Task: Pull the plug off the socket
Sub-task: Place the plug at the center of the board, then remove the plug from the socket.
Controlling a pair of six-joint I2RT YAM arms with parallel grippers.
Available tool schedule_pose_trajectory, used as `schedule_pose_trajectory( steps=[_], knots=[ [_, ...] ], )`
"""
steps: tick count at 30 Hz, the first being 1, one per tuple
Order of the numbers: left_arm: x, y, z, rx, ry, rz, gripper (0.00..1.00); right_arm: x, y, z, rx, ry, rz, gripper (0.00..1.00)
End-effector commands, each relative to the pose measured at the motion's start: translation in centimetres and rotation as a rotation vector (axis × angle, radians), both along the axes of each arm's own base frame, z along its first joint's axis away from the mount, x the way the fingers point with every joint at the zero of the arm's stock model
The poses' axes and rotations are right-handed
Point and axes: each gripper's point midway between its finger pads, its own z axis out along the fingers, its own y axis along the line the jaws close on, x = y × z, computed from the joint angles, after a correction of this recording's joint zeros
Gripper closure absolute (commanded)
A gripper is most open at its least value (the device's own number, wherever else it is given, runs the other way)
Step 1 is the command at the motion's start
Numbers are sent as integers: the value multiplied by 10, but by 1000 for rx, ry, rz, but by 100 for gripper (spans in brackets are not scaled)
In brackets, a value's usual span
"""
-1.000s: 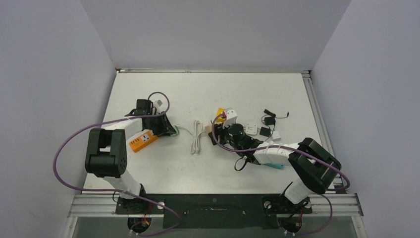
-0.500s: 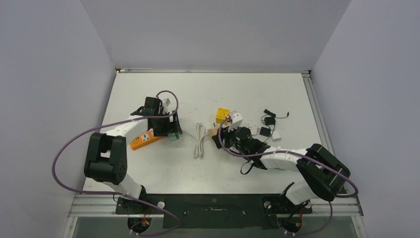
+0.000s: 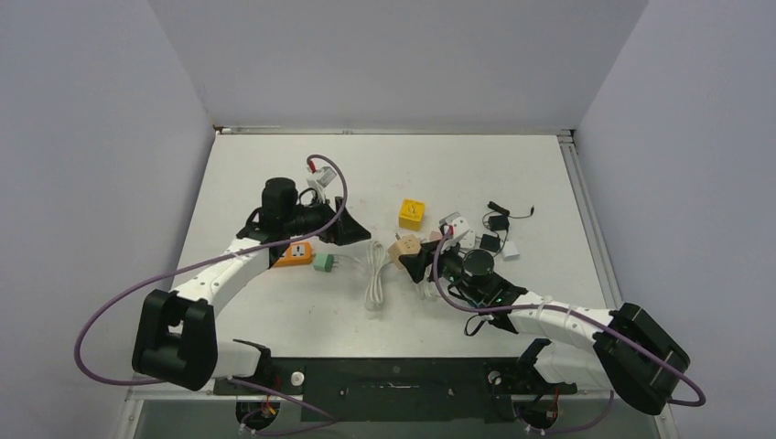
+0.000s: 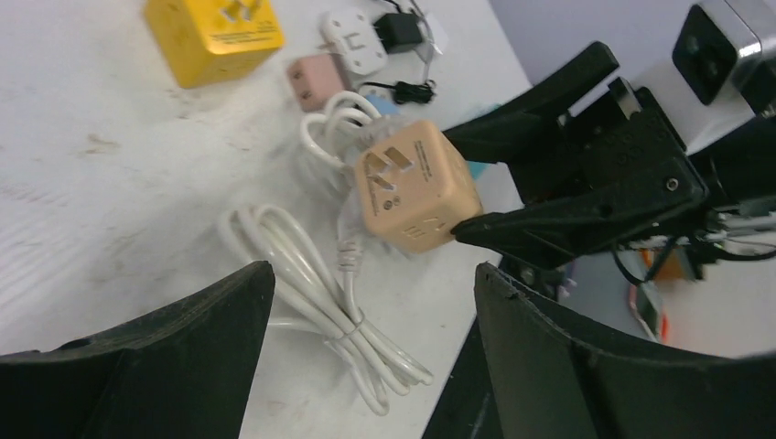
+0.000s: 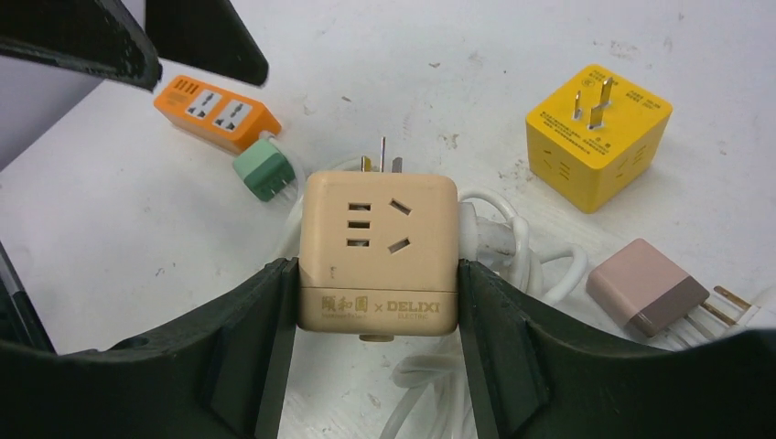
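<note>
Green plug (image 3: 323, 263), unplugged, lies on the table (image 3: 274, 174) just beside the orange socket strip (image 3: 295, 253), left of centre. Left gripper (image 3: 352, 230): jaws spread, empty. Right gripper (image 5: 377, 274): pinching a beige cube adapter (image 5: 379, 251); only its wrist view shows the adapter's brand lettering.

Matt beige plastic socket cube (image 5: 379, 251); glossy white cable (image 4: 302, 274); scuffed table (image 3: 274, 302).

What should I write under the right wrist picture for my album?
Right gripper holding a tan cube socket above a white cable.
</note>
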Motion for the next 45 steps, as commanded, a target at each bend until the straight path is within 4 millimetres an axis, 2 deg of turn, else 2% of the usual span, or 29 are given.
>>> schedule_pose_trajectory(
  steps=[1,3,6,9,12,18,23,28,30,35,42,43,45],
  knots=[
    [-27,-30,30,-239,45,-227,24,6,5,93,235,-198,-9,95],
    [-28,-34,29,-254,56,-234,24,11,5,100,226,-194,-26,95],
    [-32,-38,18,-173,41,-230,24,19,8,101,203,-145,-62,95],
    [-33,-41,8,-49,-27,-208,23,27,8,99,185,-81,-103,95],
    [-39,-45,6,18,-113,-195,23,33,9,100,189,-35,-140,95],
    [-45,-50,4,144,-276,-158,23,36,15,105,196,38,-155,95],
    [-44,-41,-20,326,-293,-99,23,33,26,111,198,63,-119,95],
    [-51,-47,-37,386,-263,-137,26,32,28,116,208,72,-108,95],
    [-51,-49,-42,400,-248,-142,30,30,29,118,216,75,-100,95],
    [-52,-53,-51,418,-228,-151,54,29,32,119,230,87,-96,95],
    [-52,-53,-60,489,-248,-137,64,23,40,115,238,120,-63,95],
    [-54,-53,-62,507,-255,-145,67,23,40,114,236,128,-67,95],
    [-59,-56,-64,529,-267,-164,82,25,39,110,229,137,-79,95]
  ],
)
